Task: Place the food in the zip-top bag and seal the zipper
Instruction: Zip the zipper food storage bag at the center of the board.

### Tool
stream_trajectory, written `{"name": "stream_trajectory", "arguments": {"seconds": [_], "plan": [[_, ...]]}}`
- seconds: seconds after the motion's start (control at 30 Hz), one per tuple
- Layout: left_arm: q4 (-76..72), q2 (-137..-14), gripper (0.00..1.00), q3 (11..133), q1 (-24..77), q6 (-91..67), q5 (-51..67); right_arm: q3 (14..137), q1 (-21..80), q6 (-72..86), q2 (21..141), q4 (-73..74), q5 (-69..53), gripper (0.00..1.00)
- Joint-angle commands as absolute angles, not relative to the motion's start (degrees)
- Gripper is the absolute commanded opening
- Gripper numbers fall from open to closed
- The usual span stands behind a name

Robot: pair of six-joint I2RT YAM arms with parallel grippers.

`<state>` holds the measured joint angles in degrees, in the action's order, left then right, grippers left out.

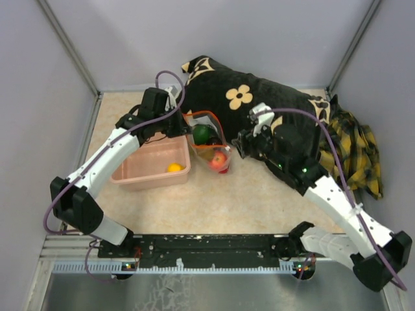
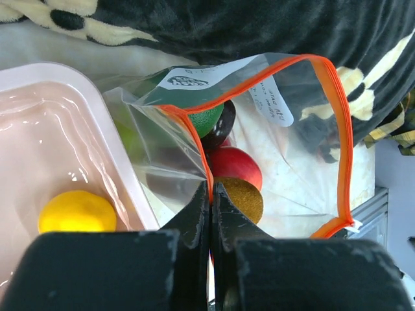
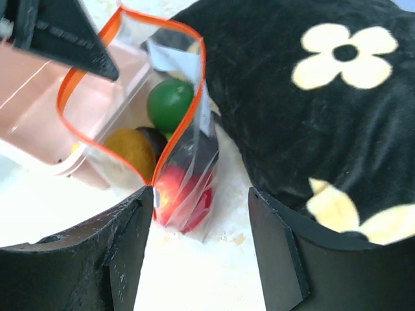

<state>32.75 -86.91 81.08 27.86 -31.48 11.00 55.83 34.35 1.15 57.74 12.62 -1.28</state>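
The left claw [image 2: 211, 189] is clamped tight on the orange zipper [image 2: 342, 129] at the near corner of the zip-top bag [image 2: 292, 168], seemingly to keep the mouth up and open. Just beyond its tips, red, green and brown food [image 2: 235, 166] sits inside the bag. A yellow piece [image 2: 76, 211] lies to its left in the pink tub [image 2: 39, 123]. The right claw [image 3: 201, 197] stands wide, gripping nothing, with the bag's other corner just in front of it.

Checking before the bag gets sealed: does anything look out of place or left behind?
Yes. One yellow fruit lies alone in the pink tub, outside the zip-top bag that holds the other pieces. The bag's orange zipper gapes wide, pinched at one spot by the shut left pincer.
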Motion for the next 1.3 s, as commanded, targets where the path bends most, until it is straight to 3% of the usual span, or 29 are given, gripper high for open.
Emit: {"name": "stream_trajectory", "arguments": {"seconds": [0.0,0.27,0.5,0.77,0.93,1.17,1.27], "plan": [[33.4,-86.8,0.00,84.0,27.8,-32.9,12.2,47.4,34.1,-6.4,52.1,2.1,-10.6,0.61],[33.7,-86.5,0.00,83.9,27.0,-34.3,12.8,31.7,34.1,-5.8,49.4,-16.2,-23.5,0.55],[33.1,-86.5,0.00,83.1,26.8,-34.6,13.3,21.9,34.1,-3.7,53.2,-36.7,-17.2,0.51],[33.2,-86.6,0.00,82.8,26.7,-34.2,13.5,20.3,34.1,-0.9,63.7,-55.0,-15.8,0.45],[33.3,-86.3,0.00,82.2,26.6,-34.1,12.9,22.1,34.1,-1.1,66.3,-57.3,-15.5,0.41],[33.3,-85.7,0.00,81.3,26.4,-33.8,11.9,22.7,34.1,-1.9,64.7,-53.6,-16.1,0.19],[33.7,-85.4,0.00,81.1,26.2,-33.4,11.2,23.3,34.1,-2.7,62.5,-51.0,-14.6,0.14]]}}
